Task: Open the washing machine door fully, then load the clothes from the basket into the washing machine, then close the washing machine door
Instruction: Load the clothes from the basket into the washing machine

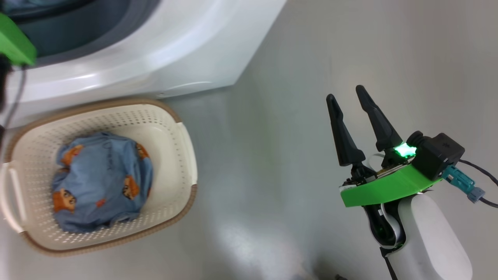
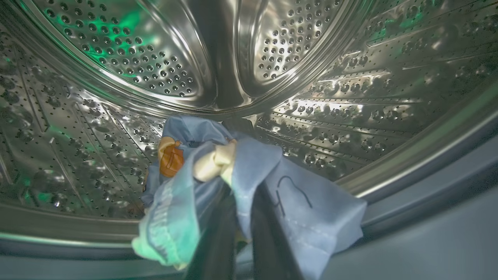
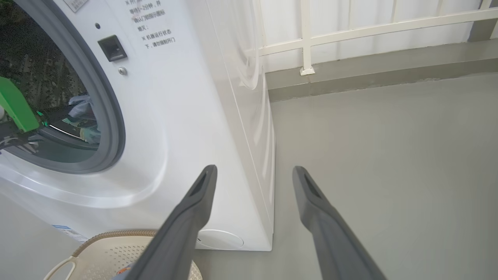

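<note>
While the left gripper [image 2: 242, 202] pinched a garment [image 2: 311, 210] inside the drum [image 2: 155, 70], the right gripper [image 1: 345, 92] hung spread and empty; more clothes [image 1: 101, 182] lay in the basket [image 1: 186, 155].

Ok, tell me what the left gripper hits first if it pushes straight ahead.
Probably the drum's steel rear wall, beyond the garment the left gripper clamps; depth is unclear.

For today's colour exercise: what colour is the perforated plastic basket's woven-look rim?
Brown woven-look rim, clearest in head view.
</note>
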